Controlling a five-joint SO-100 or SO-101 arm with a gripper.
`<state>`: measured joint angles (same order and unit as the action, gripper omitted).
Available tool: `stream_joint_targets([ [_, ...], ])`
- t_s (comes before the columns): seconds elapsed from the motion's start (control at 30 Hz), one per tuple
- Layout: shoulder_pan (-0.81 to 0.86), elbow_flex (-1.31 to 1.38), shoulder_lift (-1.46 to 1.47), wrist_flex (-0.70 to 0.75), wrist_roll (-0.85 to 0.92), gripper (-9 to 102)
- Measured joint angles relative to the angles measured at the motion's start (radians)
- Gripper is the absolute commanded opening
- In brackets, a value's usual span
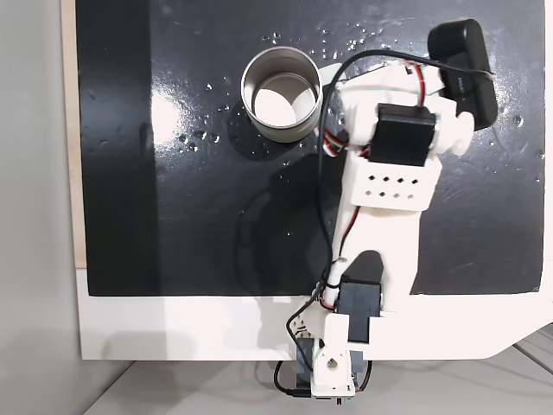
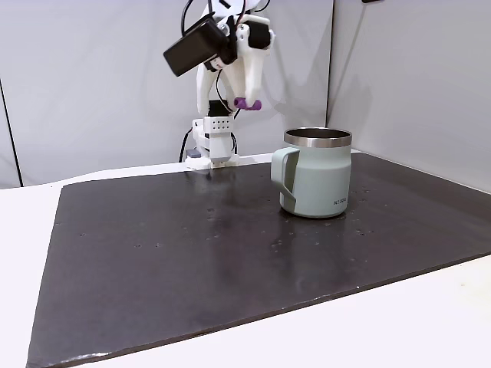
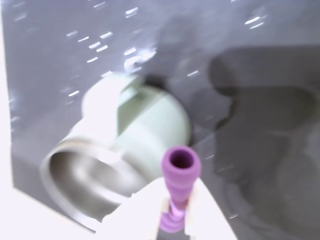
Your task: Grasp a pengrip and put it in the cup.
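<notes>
Holding: our hand (image 3: 175, 212) clamped on pengrip (image 3: 179, 172), raised beside the cup (image 2: 317, 172), not yet over its mouth.

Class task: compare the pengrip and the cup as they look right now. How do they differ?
The pengrip is purple and tiny; the cup is pale grey-green and much bigger. The pengrip is held aloft in the tool; the cup stands upright on the mat. Both are hollow cylinders.
</notes>
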<state>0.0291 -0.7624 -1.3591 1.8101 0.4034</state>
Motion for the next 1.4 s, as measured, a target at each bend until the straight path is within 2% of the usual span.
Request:
stream_joint_targets([
  [0.2, -0.164, 0.075, 0.0, 0.0, -0.146, 0],
  [0.43, -0.262, 0.209, 0.026, 0.002, -0.259, 0],
  [0.6, -0.279, 0.295, 0.118, 0.0, -0.325, 0],
  [0.97, -0.278, 0.314, 0.21, 0.002, -0.337, 0],
  [1.17, -0.268, 0.314, 0.212, 0.002, -0.337, 26],
  [1.4, -0.268, 0.314, 0.212, 0.002, -0.337, 26],
])
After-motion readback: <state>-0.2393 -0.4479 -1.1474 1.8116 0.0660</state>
